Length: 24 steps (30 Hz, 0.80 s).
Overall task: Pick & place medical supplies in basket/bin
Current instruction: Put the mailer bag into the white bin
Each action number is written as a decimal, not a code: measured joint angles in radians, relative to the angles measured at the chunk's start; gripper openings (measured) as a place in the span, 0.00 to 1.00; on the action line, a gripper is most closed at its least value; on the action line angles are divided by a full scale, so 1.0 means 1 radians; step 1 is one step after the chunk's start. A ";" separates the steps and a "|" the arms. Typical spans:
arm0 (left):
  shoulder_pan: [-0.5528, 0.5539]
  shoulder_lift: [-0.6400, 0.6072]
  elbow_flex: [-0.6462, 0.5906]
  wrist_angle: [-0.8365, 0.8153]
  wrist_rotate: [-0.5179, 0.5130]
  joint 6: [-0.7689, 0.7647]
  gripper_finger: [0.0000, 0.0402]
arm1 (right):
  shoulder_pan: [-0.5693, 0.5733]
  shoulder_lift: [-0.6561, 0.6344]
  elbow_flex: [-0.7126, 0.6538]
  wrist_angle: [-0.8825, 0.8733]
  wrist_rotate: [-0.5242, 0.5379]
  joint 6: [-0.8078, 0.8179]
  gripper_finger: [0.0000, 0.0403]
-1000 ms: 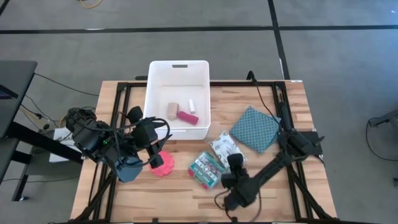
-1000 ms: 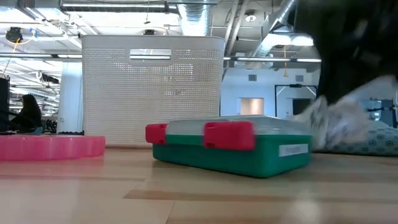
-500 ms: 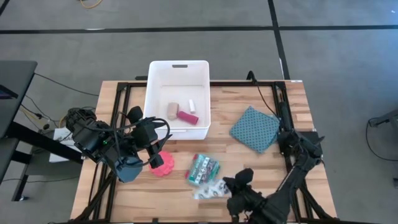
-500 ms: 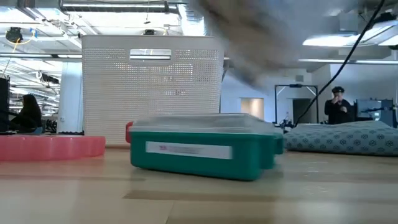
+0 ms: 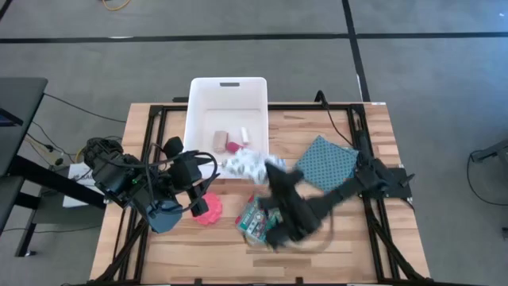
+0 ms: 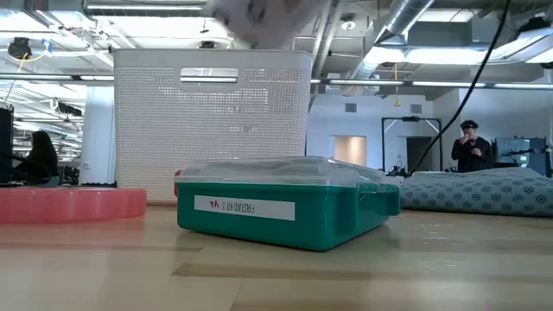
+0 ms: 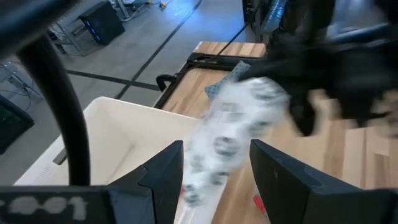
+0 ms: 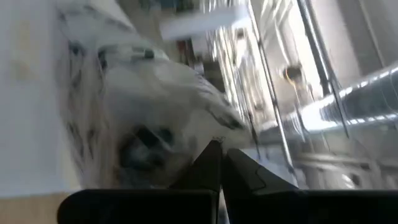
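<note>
Right gripper (image 5: 266,165) is clamped on the white black-patterned pouch (image 5: 244,164), fingers pinched tight on its edge, carrying it in the air right at the near rim of the white bin (image 5: 198,103). In the left wrist view the pouch (image 7: 239,134) hangs blurred over that rim. The bin sits at the table's far edge and holds a beige roll (image 5: 220,140), a magenta piece (image 5: 233,145) and a small white tube (image 5: 244,132). On the table (image 5: 381,246), the teal-green first aid kit (image 5: 255,218) lies toward the near edge, with the pink spiky disc (image 5: 209,211) just beside it. Left gripper (image 5: 190,168) waits near the left edge, its fingers (image 7: 165,177) spread apart and holding nothing. A teal dotted cloth (image 5: 327,163) rests toward the right edge.
</note>
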 joint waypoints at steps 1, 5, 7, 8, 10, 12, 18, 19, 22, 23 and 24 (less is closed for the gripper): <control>0.000 0.000 0.000 0.000 -0.008 0.001 0.44 | -0.042 0.000 0.003 0.008 0.000 -0.011 0.00; 0.000 0.000 0.000 0.000 -0.028 0.006 0.44 | -0.205 -0.003 0.006 0.019 -0.003 -0.026 0.00; 0.000 0.000 0.000 0.000 -0.029 0.007 0.44 | -0.278 -0.003 0.006 0.025 -0.026 -0.031 0.00; 0.000 0.000 0.000 0.000 -0.029 0.007 0.44 | -0.310 -0.003 0.006 0.038 -0.054 -0.033 0.00; 0.000 0.000 0.000 0.000 -0.029 0.010 0.44 | -0.366 -0.003 0.006 0.085 -0.141 -0.058 0.00; 0.000 0.000 0.000 0.000 -0.030 0.022 0.44 | -0.405 -0.003 0.006 0.160 -0.214 -0.119 0.00; 0.000 0.000 0.000 0.000 -0.032 0.032 0.44 | -0.473 -0.003 0.006 0.553 -0.458 -0.519 0.00; 0.000 0.000 0.000 0.000 -0.033 0.032 0.44 | -0.483 -0.003 0.006 0.632 -0.534 -0.573 0.00; 0.000 0.000 0.000 0.000 -0.033 0.031 0.44 | -0.519 -0.003 0.006 0.818 -0.784 -0.655 0.00; 0.000 0.000 0.000 0.000 -0.033 0.031 0.44 | -0.531 -0.003 0.006 0.866 -0.844 -0.655 0.00; 0.000 0.000 0.000 0.000 -0.032 0.031 0.44 | -0.544 -0.003 0.006 0.901 -0.883 -0.650 0.00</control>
